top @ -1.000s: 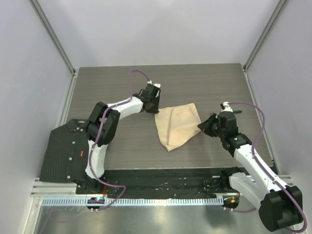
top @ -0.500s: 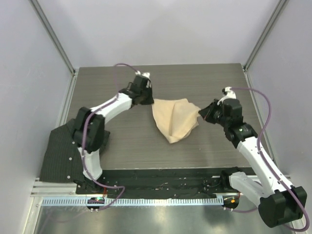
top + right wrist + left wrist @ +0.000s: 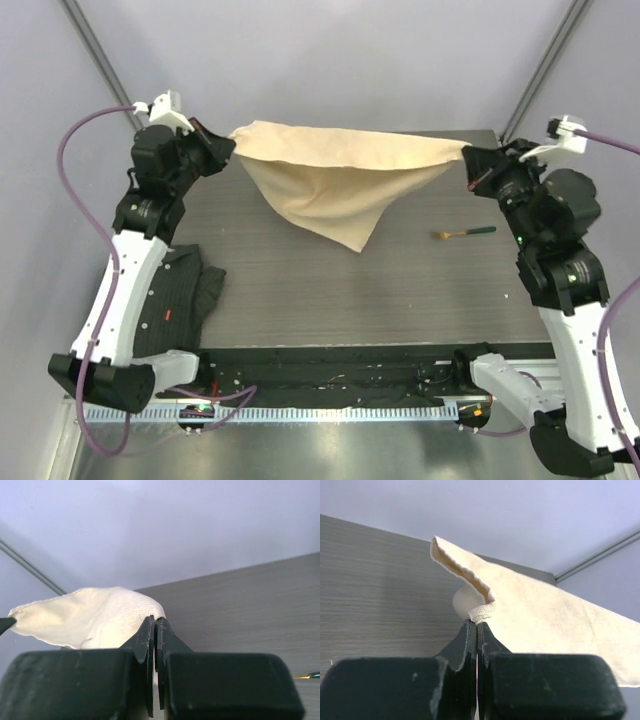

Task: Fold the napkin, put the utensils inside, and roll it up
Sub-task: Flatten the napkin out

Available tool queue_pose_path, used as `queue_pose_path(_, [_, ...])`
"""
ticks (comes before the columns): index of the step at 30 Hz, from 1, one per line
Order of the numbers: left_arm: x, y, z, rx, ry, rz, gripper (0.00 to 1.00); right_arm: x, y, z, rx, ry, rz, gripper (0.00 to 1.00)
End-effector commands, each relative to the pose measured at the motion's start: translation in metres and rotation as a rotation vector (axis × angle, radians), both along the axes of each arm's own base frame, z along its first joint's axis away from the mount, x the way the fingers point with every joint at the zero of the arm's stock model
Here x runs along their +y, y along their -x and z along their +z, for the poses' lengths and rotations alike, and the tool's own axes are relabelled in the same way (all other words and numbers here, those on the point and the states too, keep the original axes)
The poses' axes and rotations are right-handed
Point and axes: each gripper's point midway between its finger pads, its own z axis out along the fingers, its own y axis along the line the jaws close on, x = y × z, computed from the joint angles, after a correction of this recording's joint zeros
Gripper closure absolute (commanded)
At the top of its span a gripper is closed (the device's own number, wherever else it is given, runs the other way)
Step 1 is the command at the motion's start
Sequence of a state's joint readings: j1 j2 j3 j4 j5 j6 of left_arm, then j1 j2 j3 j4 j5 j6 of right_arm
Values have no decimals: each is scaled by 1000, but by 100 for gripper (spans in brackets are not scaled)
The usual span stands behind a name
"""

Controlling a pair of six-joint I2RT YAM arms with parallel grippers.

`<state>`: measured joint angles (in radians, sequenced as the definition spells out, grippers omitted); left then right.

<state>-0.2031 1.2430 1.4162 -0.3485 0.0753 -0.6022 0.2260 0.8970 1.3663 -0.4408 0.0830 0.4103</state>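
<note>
The beige napkin hangs in the air above the table, stretched between my two grippers, its lower point drooping toward the middle. My left gripper is shut on its left corner; in the left wrist view the cloth spreads away from the closed tips. My right gripper is shut on the right corner; in the right wrist view the cloth bunches at the closed tips. One small utensil with a dark green handle and lighter end lies on the table at the right.
A dark grey-black ribbed shirt lies crumpled at the table's left front edge, under the left arm. The grey wood-grain table ends in a black strip at the front. Grey walls and metal posts enclose the space.
Both grippers have risen and moved far apart, lifting the napkin off the table and stretching it out. The utensil is now uncovered. The dark shirt lies as before.
</note>
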Motion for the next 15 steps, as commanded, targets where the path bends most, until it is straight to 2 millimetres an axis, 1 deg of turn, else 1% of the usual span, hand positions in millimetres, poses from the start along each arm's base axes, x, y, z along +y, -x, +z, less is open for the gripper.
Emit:
queue_pose_path(1, [6,29,34,-50,0,-13,100,-21,22,30,-70,36,-77,99])
queue_pose_path(3, [5,31,35,-56,-4,-20,100,-22,18,28,-60,46,-87,99])
queue_pose_path(4, [7,30,29,-39,-9,-16,100,-21,9,20,-35,54,-92,99])
queue_pose_path(5, [5,25,20,-9,-14,-21,100,-22,4,16,-22,64,-99,99])
queue_pose_path(6, [4,22,13,11,-22,-28,100,-23,-4,5,10,77,-118,99])
queue_pose_path(7, [3,18,2,41,-27,-33,100,-24,-17,-6,43,105,-134,99])
queue_pose_path(8, [0,11,-13,84,-32,-45,100,-26,-27,-15,69,122,-151,99])
queue_pose_path(9, [-3,7,-24,110,-34,-55,100,-32,-35,-25,99,141,-192,99])
queue_pose_path(10, [-5,4,-41,148,-36,-66,100,-36,-42,-35,126,165,-213,99])
queue_pose_path(11, [-8,1,-52,169,-35,-80,100,-37,-56,-52,176,187,-226,99])
queue_pose_path(12, [-14,-4,-69,210,-32,-106,100,-39,-62,-66,212,197,-236,99])
queue_pose_path(13, [-17,-5,-82,242,-25,-117,100,-41,-67,-78,241,209,-246,99])
queue_pose_path(14, [-18,-3,-109,301,-25,-124,100,-40,-74,-94,282,215,-245,99])
queue_pose_path(15, [-21,-6,-122,319,-20,-132,100,-40,-76,-115,328,227,-244,99])
